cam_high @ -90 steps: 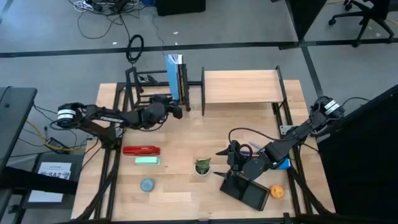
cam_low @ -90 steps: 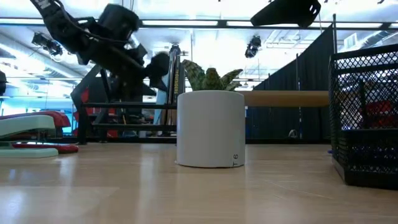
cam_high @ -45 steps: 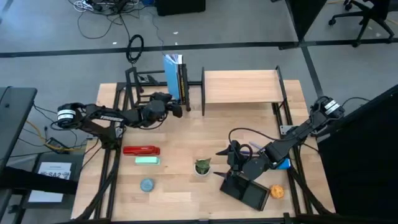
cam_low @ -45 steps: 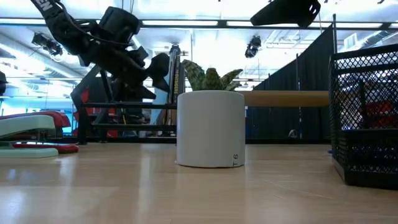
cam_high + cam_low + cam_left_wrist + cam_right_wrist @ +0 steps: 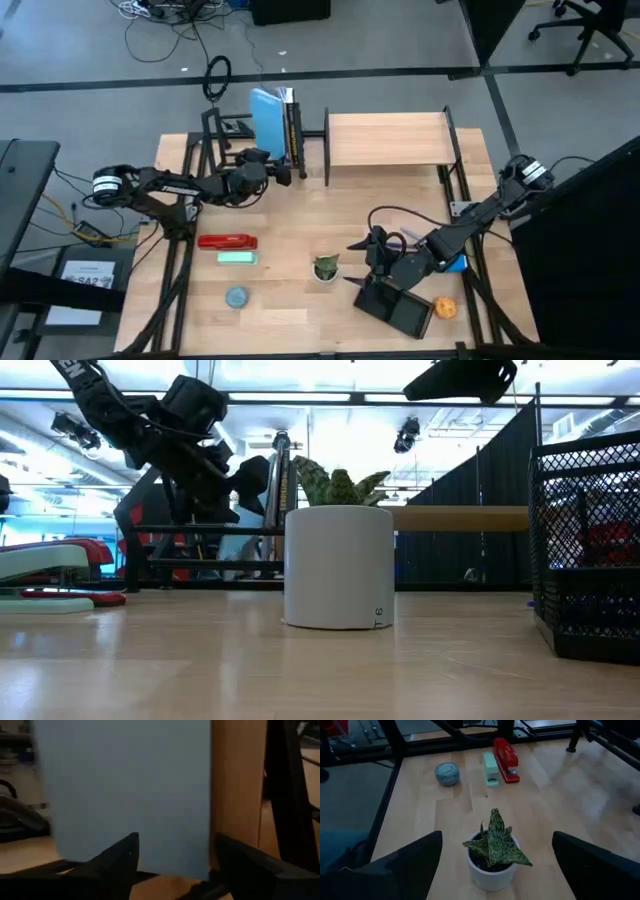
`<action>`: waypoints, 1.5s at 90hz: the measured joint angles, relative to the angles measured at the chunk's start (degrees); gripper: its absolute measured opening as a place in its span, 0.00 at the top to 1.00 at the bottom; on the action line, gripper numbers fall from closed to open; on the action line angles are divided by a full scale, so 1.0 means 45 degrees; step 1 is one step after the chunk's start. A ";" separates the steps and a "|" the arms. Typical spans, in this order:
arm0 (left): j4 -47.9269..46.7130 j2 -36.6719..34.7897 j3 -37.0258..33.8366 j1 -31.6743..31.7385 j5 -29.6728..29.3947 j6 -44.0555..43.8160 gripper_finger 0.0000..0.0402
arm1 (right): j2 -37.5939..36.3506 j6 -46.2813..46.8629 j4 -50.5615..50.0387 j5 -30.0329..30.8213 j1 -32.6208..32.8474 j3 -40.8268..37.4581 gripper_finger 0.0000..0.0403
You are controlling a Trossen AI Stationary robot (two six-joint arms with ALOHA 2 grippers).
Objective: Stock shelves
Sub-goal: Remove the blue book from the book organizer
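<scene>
I'm holding the left gripper (image 5: pixel 283 175) at the black rack (image 5: pixel 222 137); its fingers are standing apart, gripping nothing. The blue book (image 5: pixel 267 122) is standing upright at its twelve o'clock, tipping leftward. The right gripper (image 5: pixel 362 262), open, is waiting by the plant (image 5: pixel 326 268).

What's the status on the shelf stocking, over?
Left gripper open at blue book on black rack. Right gripper open, idle over potted plant. Wood shelf top bare.
</scene>
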 joint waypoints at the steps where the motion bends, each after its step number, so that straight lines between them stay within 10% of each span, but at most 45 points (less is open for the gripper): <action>1: -0.0013 -0.0025 0.0000 -0.0003 -0.0008 0.0002 0.44 | 0.0000 0.0000 0.0000 0.0000 0.0000 0.0000 0.14; 38: -0.2382 -0.0263 0.2098 -0.0011 -0.0027 0.2071 0.49 | -0.0005 -0.0005 -0.0005 0.0000 0.0000 0.0000 0.14; 89: -1.2956 -0.0352 1.2510 0.0614 -0.0102 0.6929 0.50 | -0.0005 -0.0019 -0.0044 0.0000 0.0000 0.0000 0.14; 135: -1.6915 0.2137 1.3267 0.5924 0.5443 1.0308 0.74 | -0.0005 -0.0117 -0.0025 -0.0062 -0.0197 0.0000 0.14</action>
